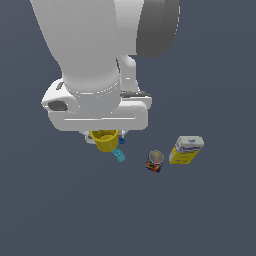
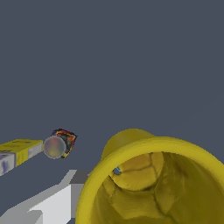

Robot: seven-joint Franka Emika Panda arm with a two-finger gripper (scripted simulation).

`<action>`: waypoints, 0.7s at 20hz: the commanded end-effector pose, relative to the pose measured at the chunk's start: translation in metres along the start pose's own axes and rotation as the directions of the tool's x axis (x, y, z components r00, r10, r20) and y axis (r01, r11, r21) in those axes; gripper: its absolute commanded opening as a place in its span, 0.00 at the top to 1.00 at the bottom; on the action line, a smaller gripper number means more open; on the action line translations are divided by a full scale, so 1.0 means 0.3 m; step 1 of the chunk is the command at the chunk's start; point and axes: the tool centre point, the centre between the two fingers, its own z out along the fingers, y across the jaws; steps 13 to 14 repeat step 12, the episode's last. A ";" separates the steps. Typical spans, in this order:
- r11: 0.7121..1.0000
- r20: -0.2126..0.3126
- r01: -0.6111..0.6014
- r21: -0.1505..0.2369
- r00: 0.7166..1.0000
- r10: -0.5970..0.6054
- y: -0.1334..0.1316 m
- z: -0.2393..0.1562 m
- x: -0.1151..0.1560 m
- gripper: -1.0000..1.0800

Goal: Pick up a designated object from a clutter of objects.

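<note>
Dark slate-grey floor runs flat and bare under everything. Directly below the gripper (image 1: 106,134) sits the yellow cup (image 1: 105,140), its open rim filling the lower right of the wrist view (image 2: 153,188). Whether the jaws are closed on it I cannot tell; the hand body hides them. Just beside the cup lies a cyan block (image 1: 119,156); further off stand a can (image 1: 155,161) and a yellow-white box (image 1: 186,150). The cup looks light, rigid and thin-walled, probably smooth; pinching across the rim wall seems safest.

Yellow cup (image 1: 105,140); cyan block (image 1: 119,156); yellow-white box (image 1: 186,150).
</note>
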 end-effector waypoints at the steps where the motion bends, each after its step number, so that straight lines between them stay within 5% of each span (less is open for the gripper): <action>1: 1.000 0.000 -0.001 0.000 1.000 0.001 -0.027 -0.041 0.017 1.00; 14: 1.000 0.000 0.000 0.001 1.000 0.000 -0.071 -0.104 0.047 1.00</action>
